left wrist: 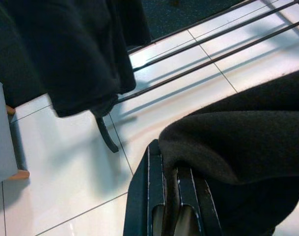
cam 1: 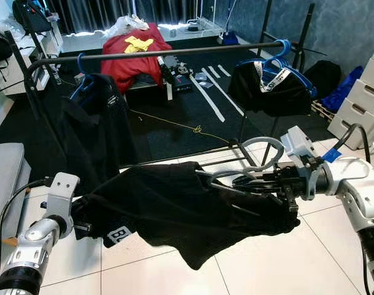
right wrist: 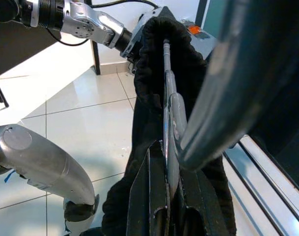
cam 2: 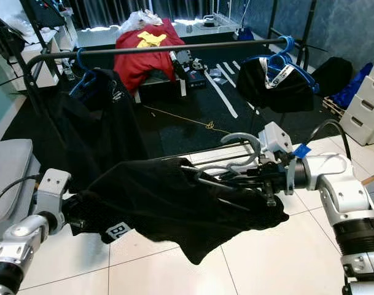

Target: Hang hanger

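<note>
A grey hanger (cam 1: 260, 145) carries a black garment (cam 1: 168, 209) that is stretched level between my two arms, low in front of the rack. My right gripper (cam 1: 251, 183) is shut on the hanger below its hook; the right wrist view has the grey hanger (right wrist: 171, 115) running out between the fingers (right wrist: 151, 196). My left gripper (cam 1: 83, 225) is shut on the garment's left end, with the cloth (left wrist: 237, 142) draped over its fingers (left wrist: 156, 196). The black rail (cam 1: 156, 54) crosses above and behind, well higher than the hook.
On the rail hang a dark garment (cam 1: 97, 123) at the left and a black one on a blue hanger (cam 1: 284, 49) at the right, with bare rail between. The rack's base bars (cam 1: 236, 147) lie ahead. White drawers (cam 1: 365, 98) stand right, a grey seat (cam 1: 2, 172) left.
</note>
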Motion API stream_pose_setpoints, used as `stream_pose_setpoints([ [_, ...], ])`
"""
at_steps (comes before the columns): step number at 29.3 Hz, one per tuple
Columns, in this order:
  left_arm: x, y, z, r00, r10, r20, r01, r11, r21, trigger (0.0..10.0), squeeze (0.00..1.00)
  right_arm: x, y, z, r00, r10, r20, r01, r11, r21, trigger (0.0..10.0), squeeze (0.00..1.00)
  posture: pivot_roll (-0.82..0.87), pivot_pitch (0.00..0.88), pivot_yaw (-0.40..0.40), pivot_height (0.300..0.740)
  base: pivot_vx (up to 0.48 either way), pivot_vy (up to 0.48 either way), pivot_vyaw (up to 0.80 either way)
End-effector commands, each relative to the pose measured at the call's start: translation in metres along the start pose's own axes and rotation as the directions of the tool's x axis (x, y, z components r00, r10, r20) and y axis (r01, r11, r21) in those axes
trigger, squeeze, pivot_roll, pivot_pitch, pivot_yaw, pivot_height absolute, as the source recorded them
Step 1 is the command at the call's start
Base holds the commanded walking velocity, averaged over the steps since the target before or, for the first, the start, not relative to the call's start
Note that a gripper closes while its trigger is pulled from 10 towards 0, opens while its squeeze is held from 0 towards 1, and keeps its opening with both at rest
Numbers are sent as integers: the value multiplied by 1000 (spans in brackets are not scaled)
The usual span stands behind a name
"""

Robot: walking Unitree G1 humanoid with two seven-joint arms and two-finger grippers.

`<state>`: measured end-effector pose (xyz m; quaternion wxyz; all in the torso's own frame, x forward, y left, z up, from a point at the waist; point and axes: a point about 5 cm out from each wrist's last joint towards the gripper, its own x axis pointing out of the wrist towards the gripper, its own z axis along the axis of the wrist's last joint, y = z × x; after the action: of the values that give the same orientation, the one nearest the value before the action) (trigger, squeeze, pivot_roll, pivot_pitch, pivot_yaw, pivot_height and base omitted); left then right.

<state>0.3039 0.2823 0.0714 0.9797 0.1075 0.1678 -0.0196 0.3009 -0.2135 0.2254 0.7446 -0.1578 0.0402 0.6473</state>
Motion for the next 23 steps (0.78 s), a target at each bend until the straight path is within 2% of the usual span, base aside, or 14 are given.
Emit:
stream_pose_setpoints([
  [1, -6, 18, -8, 996, 81, -48, -80, 997, 14, 0, 0, -8, 1, 5, 1000, -14, -16, 14, 1000, -22, 10000, 0, -32, 36, 46, 740, 0, 0, 0],
  [7, -5, 17, -9, 996, 79, -45, -79, 997, 11, 0, 0, -8, 1, 5, 1000, -18, -15, 18, 1000, -19, 10000, 0, -28, 35, 40, 740, 0, 0, 0],
  [8, -5, 15, -9, 996, 79, -43, -78, 997, 15, 10000, 0, -7, 1, 4, 1000, -22, -13, 22, 1000, -17, 10000, 0, -24, 30, 43, 740, 0, 0, 0],
  [13, -4, 11, -11, 997, 72, -40, -72, 997, 3, 10000, 0, -6, 1, 3, 1000, -28, -11, 28, 1000, -13, 10000, 0, -23, 32, 44, 740, 0, 0, 0],
  [14, -4, 10, -11, 997, 71, -36, -71, 997, 3, 10000, 1000, -6, 1, 3, 999, -30, -11, 30, 999, -12, 10000, 0, -24, 32, 41, 740, 0, 0, 0],
  [16, -4, 8, -12, 997, 69, -36, -69, 998, 2, 10000, 1000, -5, 0, 2, 999, -32, -12, 32, 999, -8, 10000, 0, -22, 32, 37, 740, 0, 0, 0],
  [17, -4, 6, -13, 997, 68, -35, -68, 998, 3, 10000, 965, -5, 0, 1, 999, -34, -13, 34, 999, -5, 10000, 0, -21, 35, 36, 740, 0, 0, 0],
  [21, -4, 6, -13, 997, 68, -35, -68, 998, 3, 10000, 965, -5, 0, 1, 999, -34, -13, 34, 999, -5, 10000, 0, -21, 35, 36, 740, 0, 0, 0],
  [22, -4, 4, -13, 998, 62, -27, -62, 998, 3, 10000, 0, -4, -2, 0, 999, -50, -14, 50, 999, -6, 10000, 0, -23, 36, 35, 740, 0, 0, 0],
  [23, -5, 3, -13, 998, 54, -19, -54, 999, 2, 10000, 0, -2, -4, -1, 997, -74, -19, 73, 997, -6, 10000, 0, -23, 38, 35, 740, 0, 0, 0],
])
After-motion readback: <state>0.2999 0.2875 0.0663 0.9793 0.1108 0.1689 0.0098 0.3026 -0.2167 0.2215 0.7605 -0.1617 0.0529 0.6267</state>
